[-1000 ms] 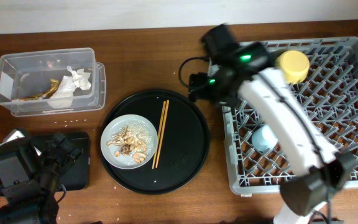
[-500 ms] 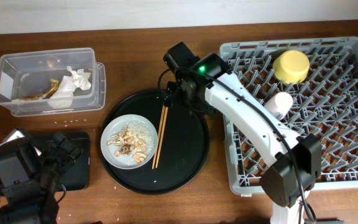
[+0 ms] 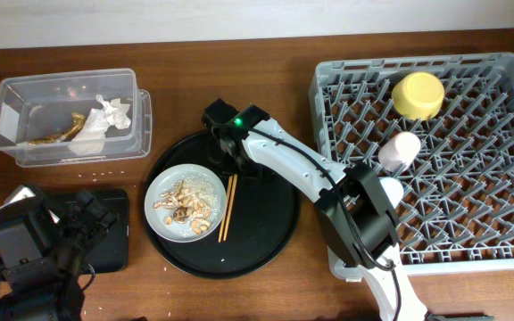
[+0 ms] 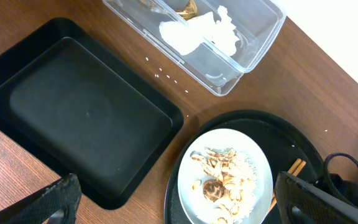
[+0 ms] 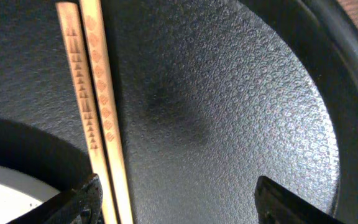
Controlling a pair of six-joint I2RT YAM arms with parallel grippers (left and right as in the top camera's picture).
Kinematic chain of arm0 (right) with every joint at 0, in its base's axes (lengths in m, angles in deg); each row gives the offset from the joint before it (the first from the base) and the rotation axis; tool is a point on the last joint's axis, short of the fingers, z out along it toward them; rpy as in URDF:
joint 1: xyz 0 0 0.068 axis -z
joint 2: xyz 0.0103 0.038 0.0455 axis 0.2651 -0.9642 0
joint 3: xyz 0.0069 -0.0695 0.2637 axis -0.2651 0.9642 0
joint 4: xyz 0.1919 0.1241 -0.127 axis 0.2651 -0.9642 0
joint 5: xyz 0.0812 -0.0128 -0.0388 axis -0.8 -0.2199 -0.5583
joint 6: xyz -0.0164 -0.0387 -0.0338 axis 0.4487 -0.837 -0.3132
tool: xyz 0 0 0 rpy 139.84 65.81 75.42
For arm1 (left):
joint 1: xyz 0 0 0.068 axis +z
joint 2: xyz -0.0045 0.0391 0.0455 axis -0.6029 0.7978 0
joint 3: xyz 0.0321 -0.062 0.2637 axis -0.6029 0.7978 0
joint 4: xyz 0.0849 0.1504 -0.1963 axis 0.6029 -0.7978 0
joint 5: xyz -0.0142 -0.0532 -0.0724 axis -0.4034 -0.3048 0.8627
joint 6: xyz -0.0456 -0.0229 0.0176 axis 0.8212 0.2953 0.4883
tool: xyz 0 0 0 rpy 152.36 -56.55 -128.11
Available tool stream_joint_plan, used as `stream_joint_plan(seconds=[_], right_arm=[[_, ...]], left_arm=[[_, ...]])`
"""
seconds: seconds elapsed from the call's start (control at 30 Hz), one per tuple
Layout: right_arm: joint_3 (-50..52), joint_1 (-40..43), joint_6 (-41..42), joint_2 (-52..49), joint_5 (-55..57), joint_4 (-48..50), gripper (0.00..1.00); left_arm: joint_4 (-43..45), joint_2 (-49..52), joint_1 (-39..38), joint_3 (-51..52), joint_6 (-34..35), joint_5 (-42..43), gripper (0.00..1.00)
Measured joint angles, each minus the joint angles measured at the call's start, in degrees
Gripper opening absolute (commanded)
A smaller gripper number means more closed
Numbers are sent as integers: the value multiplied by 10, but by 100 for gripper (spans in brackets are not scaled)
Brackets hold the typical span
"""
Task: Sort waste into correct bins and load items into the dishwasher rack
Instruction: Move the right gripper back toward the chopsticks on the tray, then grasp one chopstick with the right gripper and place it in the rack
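Two chopsticks point(image 5: 98, 106) upper left beside the wide-spread right gripper point(image 5: 179, 199); bare round tray point(image 5: 247, 87) out to its right rim. Left gripper point(image 4: 179, 193) spread too, plain only in wrist view.

the right wrist view shows only the blurred, spread fingertips of the right hand point(image 5: 188, 199), a white sliver of the plate point(image 5: 5, 193), and chopsticks point(image 5: 98, 106) cut off at top and bottom. from overhead the right arm point(image 3: 279, 162) covers that hand and the chopsticks' upper ends, and hides part of the light-blue cup point(image 3: 389, 189). the rack point(image 3: 453, 264) runs off the right edge. the left arm point(image 3: 34, 259), cropped at the bottom, overlaps the black tray point(image 3: 119, 245). the left wrist view gives the left hand point(image 4: 188, 199) as two dark blurred tips in the corners and crops the clear box point(image 4: 229, 56) at the top.
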Motion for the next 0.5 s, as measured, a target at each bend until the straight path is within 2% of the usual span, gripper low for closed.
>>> stream_joint_plan(seconds=[0.5], right_arm=[[30,0,0,-17,4,59,74]], left_arm=[[0,0,0,0,0,0,99]])
